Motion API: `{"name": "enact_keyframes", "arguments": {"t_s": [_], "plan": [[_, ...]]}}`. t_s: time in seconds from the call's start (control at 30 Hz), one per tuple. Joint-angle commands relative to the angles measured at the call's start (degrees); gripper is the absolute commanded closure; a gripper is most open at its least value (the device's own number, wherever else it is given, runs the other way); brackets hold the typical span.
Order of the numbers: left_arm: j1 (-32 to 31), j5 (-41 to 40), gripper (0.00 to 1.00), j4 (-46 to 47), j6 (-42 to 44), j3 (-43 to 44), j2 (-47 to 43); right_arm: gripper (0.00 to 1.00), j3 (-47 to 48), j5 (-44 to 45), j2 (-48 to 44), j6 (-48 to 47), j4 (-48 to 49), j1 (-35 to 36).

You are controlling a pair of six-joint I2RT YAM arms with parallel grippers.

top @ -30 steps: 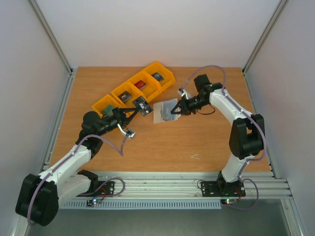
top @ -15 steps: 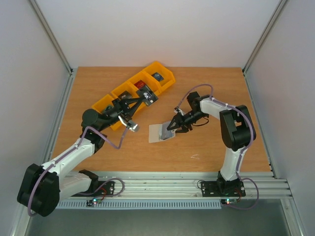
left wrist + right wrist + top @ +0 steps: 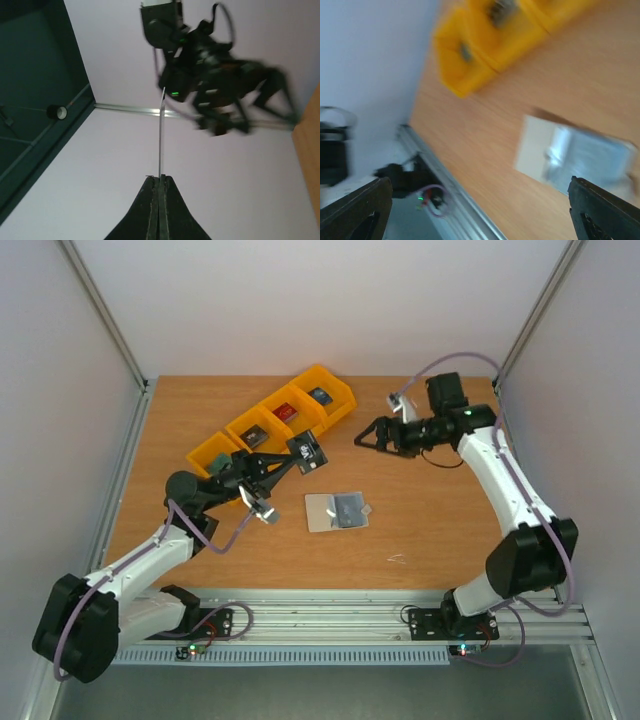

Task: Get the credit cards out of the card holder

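Top external, right claw [image 3: 365,437]: jaws spread wide with nothing in them. Half a sec ago it was pinching the card holder, now it's up and back toward the far right.
left claw [image 3: 293,456]: still clamped tight on the black card [image 3: 307,452], edge-on in its wrist cam.
card holder [image 3: 337,511]: lying open and flat on the table [image 3: 430,530], well apart from both claws.
yellow bins [image 3: 275,425]: row just behind the black card.
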Motion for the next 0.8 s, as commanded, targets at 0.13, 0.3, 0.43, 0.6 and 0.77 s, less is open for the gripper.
{"name": "enact_keyframes", "arguments": {"t_s": [0.13,0.3,0.43,0.6,0.77], "plan": [[-1.4,8.9,1.00,12.7,-4.9,-2.2,3.7,0.16,8.0,-20.5,-3.3,12.3,12.1,4.3],[-1.5,9.6,1.00,11.7,-1.5,-0.8,4.8,0.28,7.5,-18.3,-2.9,18.9,16.4,10.9],[-1.5,10.0,1.00,11.3,-1.2,-1.2,4.3,0.52,7.8,-16.5,-2.4,19.8,16.2,13.1],[-1.6,10.4,1.00,9.9,0.0,-1.7,3.5,0.56,7.0,-14.6,-1.7,21.0,15.1,13.5],[-1.8,10.4,1.00,9.1,1.3,-1.9,3.1,0.56,8.5,-14.2,-0.1,21.3,13.6,15.4]]}}
